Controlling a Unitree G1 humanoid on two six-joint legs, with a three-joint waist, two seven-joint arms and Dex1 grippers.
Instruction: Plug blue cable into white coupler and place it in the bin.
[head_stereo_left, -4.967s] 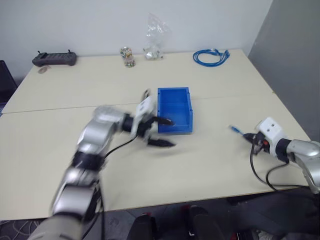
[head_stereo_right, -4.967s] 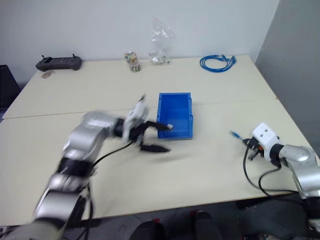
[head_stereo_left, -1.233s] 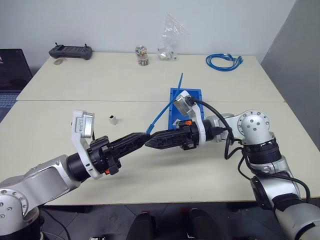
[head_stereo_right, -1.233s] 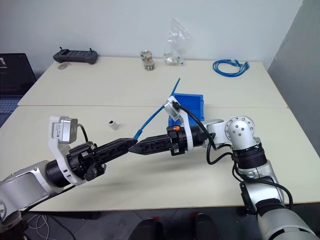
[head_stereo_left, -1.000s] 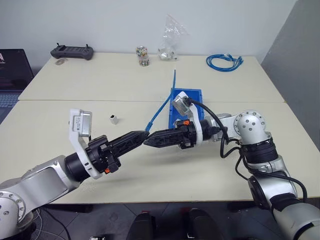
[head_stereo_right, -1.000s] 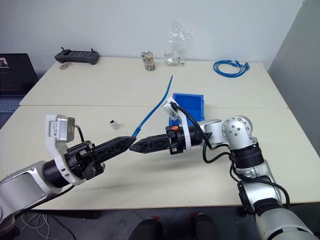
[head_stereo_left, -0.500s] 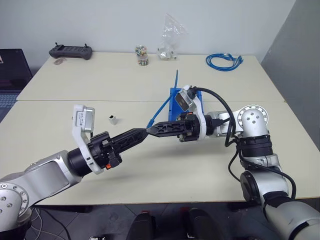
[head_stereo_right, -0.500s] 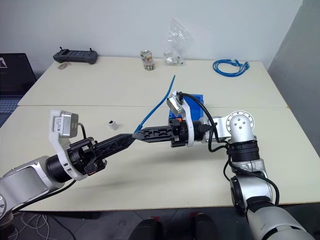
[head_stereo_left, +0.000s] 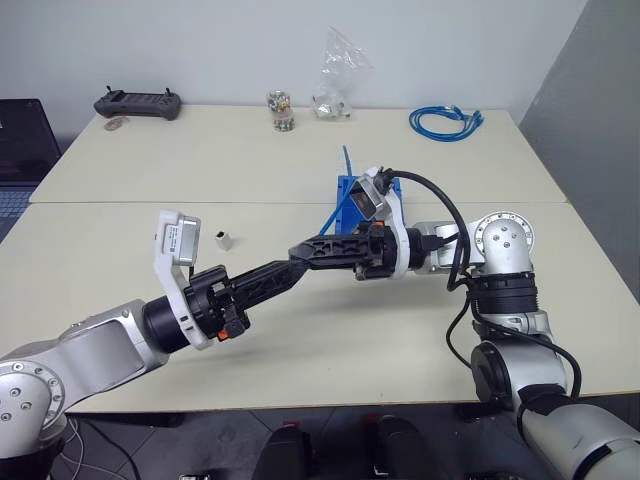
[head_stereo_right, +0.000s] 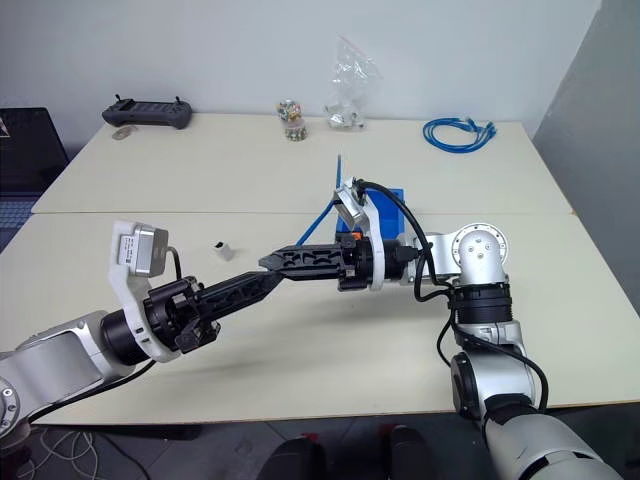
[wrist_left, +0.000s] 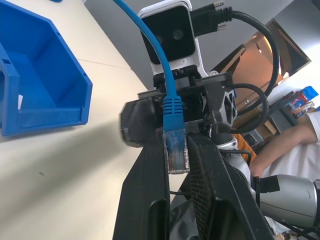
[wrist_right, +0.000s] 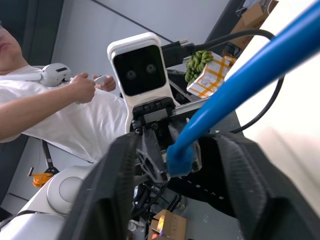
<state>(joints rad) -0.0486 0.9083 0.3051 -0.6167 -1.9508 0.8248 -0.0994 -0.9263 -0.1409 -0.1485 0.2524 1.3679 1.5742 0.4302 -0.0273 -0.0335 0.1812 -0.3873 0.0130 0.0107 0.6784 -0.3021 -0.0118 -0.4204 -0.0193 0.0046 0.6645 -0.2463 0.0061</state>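
Handing the blue cable (wrist_left: 166, 75) from gripper to gripper above the table.
The left gripper (wrist_left: 176, 152) is now clenched on the plug; the right gripper (wrist_right: 170, 160) has loosened around it, both arms level, tip to tip. The white coupler (head_stereo_left: 223, 239) waits on the table, the bin (head_stereo_left: 350, 190) behind.

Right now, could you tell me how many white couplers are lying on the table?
1. The white coupler lies alone on the table, on the robot's left of the bin. Others may sit unseen inside the clear bag by the wall.
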